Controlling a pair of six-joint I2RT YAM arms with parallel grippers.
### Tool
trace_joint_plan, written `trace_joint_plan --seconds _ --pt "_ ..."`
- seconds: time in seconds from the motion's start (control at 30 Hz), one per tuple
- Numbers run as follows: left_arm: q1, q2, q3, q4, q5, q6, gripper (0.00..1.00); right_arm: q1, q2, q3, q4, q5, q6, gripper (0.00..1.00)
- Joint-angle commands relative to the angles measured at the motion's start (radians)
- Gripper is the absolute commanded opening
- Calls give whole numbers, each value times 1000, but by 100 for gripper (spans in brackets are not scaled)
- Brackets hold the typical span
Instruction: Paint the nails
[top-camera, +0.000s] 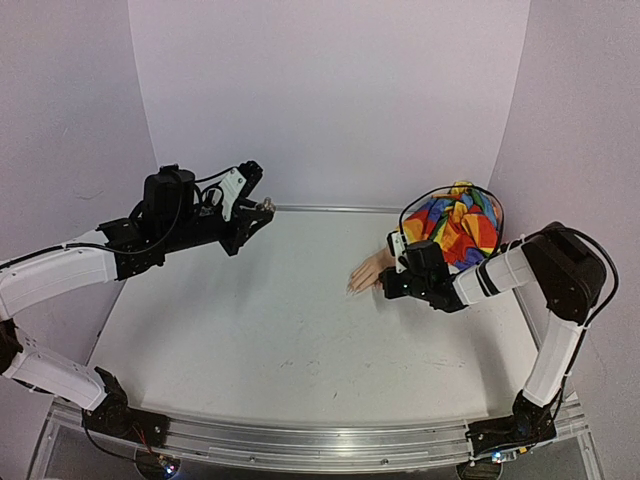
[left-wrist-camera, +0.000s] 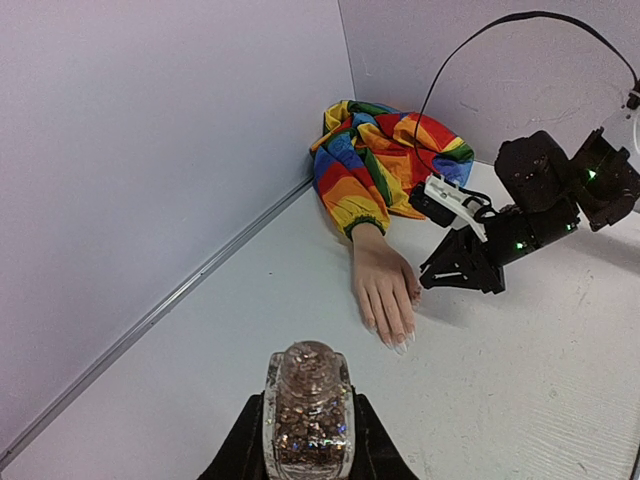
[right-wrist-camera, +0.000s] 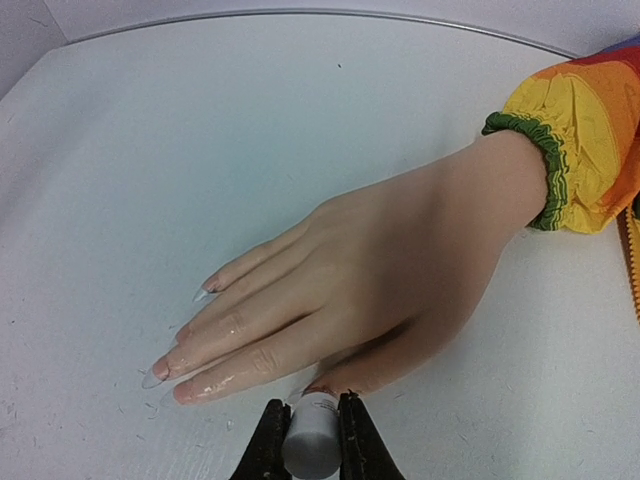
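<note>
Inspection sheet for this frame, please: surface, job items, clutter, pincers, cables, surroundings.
Surface: white table, lightly scuffed and specked.
Job's things: mannequin hand lying palm down, its nails long and clear; rainbow sleeve bunched in the far right corner.
Clutter: nothing seen.
Grippers: left pincer shut on a glitter bottle, raised off the table; right pincer shut on a white cap beside the thumb.
Cables: black cable arches over the sleeve.
Surroundings: plain pale walls.
</note>
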Motion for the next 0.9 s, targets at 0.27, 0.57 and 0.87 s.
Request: trace_joint_plan --seconds 0.27,0.57,0.87 --pt "6 -31 7 56 -5 18 0 4 28 51 -3 -35 0 0" --pt "6 -35 4 57 -8 21 0 4 32 45 -6 -61 10 0" --pt "6 -37 4 56 -7 21 0 4 36 45 -7 -106 17 0"
